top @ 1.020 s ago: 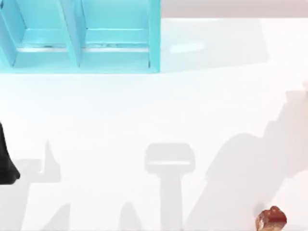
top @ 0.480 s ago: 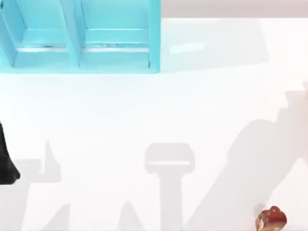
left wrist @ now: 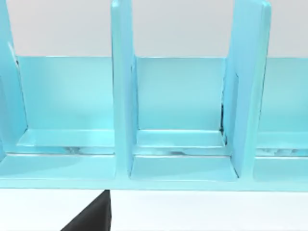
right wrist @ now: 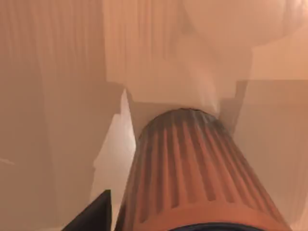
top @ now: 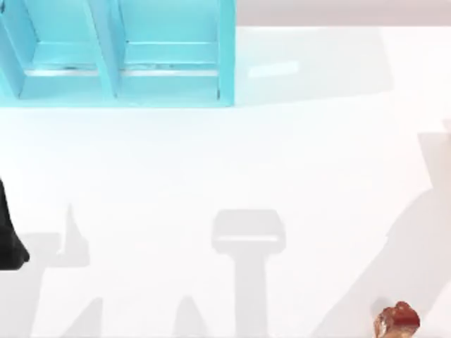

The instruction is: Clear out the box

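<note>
Top view: a light-blue partitioned box (top: 120, 53) sits at the table's far left; a small reddish-brown lump (top: 397, 322) lies near right. Right wrist view: a ribbed brown cylinder (right wrist: 192, 173) sits close beneath the camera; whether it is gripped cannot be told. The left arm (top: 8, 236) sits at the left edge.

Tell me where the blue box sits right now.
The blue box sits at the table's far left in the top view, well away from the brown thing.
</note>
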Tool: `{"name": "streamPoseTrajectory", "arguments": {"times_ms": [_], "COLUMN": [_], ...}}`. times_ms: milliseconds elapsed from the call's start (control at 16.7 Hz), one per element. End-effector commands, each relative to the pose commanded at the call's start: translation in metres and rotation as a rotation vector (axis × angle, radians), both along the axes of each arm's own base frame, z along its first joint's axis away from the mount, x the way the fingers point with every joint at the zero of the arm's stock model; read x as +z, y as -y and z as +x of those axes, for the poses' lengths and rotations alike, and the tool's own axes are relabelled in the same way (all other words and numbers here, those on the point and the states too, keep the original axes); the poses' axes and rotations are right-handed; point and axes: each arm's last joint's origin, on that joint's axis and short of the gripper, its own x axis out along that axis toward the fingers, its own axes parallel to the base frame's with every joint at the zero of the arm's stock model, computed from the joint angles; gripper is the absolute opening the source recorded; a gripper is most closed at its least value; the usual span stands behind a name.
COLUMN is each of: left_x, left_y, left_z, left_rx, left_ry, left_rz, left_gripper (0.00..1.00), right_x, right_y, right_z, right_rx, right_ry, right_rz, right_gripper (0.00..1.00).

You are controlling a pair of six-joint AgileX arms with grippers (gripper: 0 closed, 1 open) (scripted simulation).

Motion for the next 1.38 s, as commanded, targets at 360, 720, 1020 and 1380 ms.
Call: {"name": "streamPoseTrajectory", "arguments": {"times_ms": [360, 720, 1020, 1380], "left_x": [0.0000, 0.0000, 0.0000, 0.0000], "left_y": [0.0000, 0.0000, 0.0000, 0.0000], "left_z": [0.0000, 0.0000, 0.0000, 0.0000], "left_rx": [0.000, 0.000, 0.000, 0.000], "left_ry": [0.000, 0.000, 0.000, 0.000], "left_rz": [0.000, 0.000, 0.000, 0.000], "left_gripper": [1.00, 1.00, 1.00, 1.00], "right_x": [-0.0004, -0.0004, -0.0004, -0.0004], "right_y": [0.0014, 0.0014, 0.0014, 0.0014], "right_z": [-0.0012, -0.0012, -0.0012, -0.0012], "right_rx": [0.000, 0.000, 0.000, 0.000], "right_ry": [0.000, 0.000, 0.000, 0.000], "right_rz": [0.000, 0.000, 0.000, 0.000], "right_gripper": [0.85, 0.40, 0.02, 0.00]}}
